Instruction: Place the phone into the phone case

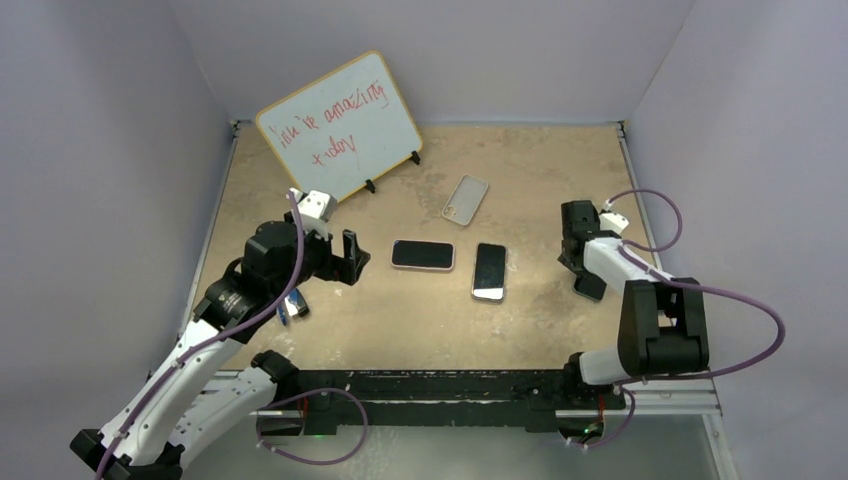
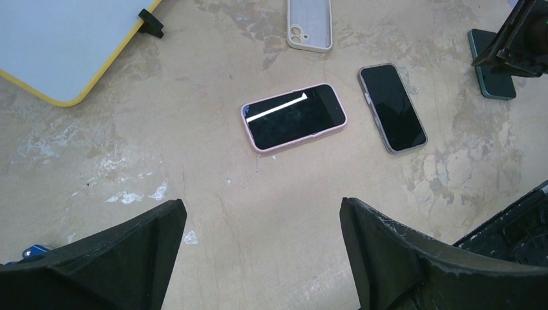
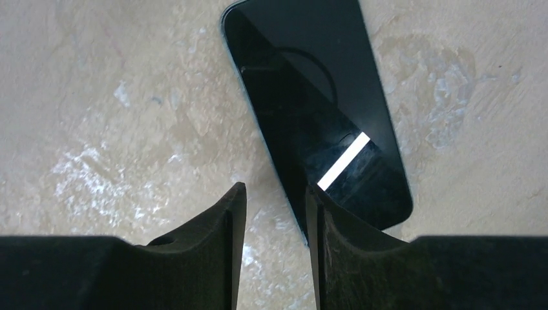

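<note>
Closest to the lens are my own arm bases [image 1: 275, 372], bolted along the near edge of the tan, scuffed worktop [image 1: 400, 335]. My left hand [image 2: 260, 216] hangs over the left half of the worktop with its two black fingers spread wide and nothing between them. My right hand [image 3: 276, 194] is low near the right edge. Its fingers stand a narrow gap apart, bare worktop shows through the gap, and they clamp nothing.

Under that hand lies the dark flat phone with a greenish rim [image 3: 316, 97], screen up. Its near corner runs beneath one finger, and I cannot tell whether the finger touches it. The empty pale grey phone case [image 2: 309, 24], its camera cut-out showing, lies flat toward the far edge near the middle, well apart from that phone.

At the middle of the worktop lie two other phones, both screen up. One is a black phone in a pink case [image 2: 294, 117], lying crosswise. Just beside it on the right, not touching, is a black phone with a grey rim [image 2: 392, 107], lying lengthwise.

A white board with a yellow frame [image 1: 338, 125] and red handwriting stands tilted on black feet at the far left corner.
</note>
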Available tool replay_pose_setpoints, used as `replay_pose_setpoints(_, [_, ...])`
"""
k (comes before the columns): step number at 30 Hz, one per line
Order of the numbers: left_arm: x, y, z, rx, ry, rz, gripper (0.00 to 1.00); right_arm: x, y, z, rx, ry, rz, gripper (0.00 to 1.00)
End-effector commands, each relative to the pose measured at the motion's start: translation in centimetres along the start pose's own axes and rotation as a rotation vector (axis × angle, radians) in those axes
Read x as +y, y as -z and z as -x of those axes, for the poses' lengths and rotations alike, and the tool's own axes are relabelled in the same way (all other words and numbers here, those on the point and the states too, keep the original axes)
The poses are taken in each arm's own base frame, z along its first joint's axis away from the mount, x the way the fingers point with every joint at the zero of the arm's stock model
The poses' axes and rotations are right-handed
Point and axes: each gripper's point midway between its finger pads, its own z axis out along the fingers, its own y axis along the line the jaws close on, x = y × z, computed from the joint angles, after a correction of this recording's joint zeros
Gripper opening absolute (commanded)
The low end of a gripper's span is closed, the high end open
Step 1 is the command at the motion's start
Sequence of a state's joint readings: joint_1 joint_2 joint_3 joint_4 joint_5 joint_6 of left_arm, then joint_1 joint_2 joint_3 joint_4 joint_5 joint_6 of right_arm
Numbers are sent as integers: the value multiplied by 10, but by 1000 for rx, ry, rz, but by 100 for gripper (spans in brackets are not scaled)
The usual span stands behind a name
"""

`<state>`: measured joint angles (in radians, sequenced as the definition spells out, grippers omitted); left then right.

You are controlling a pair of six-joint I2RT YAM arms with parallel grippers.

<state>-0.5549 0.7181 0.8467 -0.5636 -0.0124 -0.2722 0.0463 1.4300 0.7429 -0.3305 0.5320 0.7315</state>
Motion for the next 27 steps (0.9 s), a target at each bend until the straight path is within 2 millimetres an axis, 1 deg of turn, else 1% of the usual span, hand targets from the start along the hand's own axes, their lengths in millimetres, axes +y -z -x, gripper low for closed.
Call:
replay_pose_setpoints(1, [1,3,11,-37,-16,4,94,-2,-5,15,-36,-18,-1,40])
replay_pose_setpoints(2, [1,2,11,-36,-17,4,94,-3,-6,14,-36,-16,-4,41])
replay_pose_setpoints(5, [0,2,11,-33,-19,0,94,-6,-8,15,-34,-15,-17,49])
replay_pose_setpoints(9, [-1,1,10,-31,-20,-3,94,-4,-7,16,-34,-17,-3,49])
replay_pose_setpoints(12, [-1,1,10,-30,-20,-3,94,6,-4,20,-30,3,45,48])
replay_pose_setpoints(13, [-1,1,10,-30,-19,-3,94,12,-2,21,-25,7,74,48])
replay_pose_setpoints(15, [-1,2,10,-33,-18,-5,94,24,4,32,-44,1,130,48])
replay_pose_setpoints(18, [-1,3,12,-40,-18,-2,94,61,19,36,-26,-23,334,46])
replay_pose_setpoints(21, [0,4,12,-43,-17,2,94,96,31,37,25,-81,498,43])
replay_pose_setpoints(23, [1,4,12,-43,-16,3,94,122,39,35,53,-90,582,43])
replay_pose_setpoints(27, [1,4,12,-42,-16,5,94,171,52,29,80,-58,650,42])
